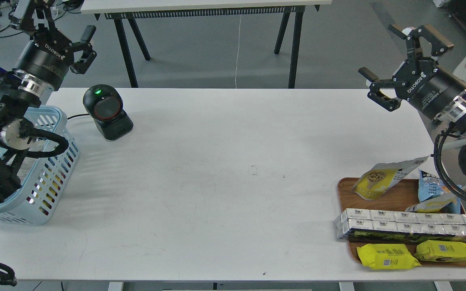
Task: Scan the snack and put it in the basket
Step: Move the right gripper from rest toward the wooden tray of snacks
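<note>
Head view: the right gripper [395, 66] hangs in the air with its fingers spread wide and nothing between them, well above and behind the tray [415, 258]. The left gripper [73, 48] is also raised and empty, jaws apart, over the far end of the basket [51, 194], which sits at the table's opposite side from the tray. The scanner [107, 111], green light on, stands just beside the basket, far from the tray.

The snack [386, 180] leans at the tray's back edge, tilted, its top hanging past the rim. Risks, as I judge them: a grasp on the slack foil could slip or crumple it, and the blue bag [435, 194] just beside it could be nudged.

The pouch is silver-white above, yellow below, with a round nut picture.
</note>
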Motion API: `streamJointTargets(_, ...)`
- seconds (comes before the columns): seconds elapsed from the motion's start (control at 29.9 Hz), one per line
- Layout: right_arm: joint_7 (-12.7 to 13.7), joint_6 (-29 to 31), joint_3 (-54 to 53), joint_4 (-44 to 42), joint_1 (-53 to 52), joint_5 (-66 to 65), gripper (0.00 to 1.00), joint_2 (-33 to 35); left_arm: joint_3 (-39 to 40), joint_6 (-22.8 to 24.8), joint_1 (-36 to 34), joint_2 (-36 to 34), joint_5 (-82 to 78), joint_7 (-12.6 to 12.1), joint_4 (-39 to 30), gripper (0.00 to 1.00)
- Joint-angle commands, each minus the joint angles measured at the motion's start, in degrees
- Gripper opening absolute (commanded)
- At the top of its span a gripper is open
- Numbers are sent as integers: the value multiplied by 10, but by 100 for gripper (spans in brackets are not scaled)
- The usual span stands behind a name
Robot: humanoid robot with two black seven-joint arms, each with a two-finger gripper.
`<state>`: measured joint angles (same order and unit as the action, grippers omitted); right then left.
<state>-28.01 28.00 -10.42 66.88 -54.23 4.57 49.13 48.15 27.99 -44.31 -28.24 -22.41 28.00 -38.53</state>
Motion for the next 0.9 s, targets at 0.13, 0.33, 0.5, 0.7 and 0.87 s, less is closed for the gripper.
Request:
streamJointTargets(0.13, 0, 0, -1, 0, 0, -2, 99, -1, 2, 0, -4, 4, 3, 0, 0, 100)
streamJointTargets(0.33, 0, 0, 0, -8, -13, -24, 99, 4, 1, 0, -8, 4, 2, 0, 2, 100)
streamJointTargets(0.5, 0, 0, 8, 0, -90, -220, 99, 45, -3, 0, -22, 8, -2, 0, 0, 100)
streamJointTargets(0.7, 0, 0, 72, 56, -226, -473, 99, 123, -6, 0, -37, 14, -3, 0, -1, 100)
streamJointTargets(0.87, 0, 0, 158, 133, -357, -681, 99, 156, -8, 0, -36, 17, -4, 0, -1, 100)
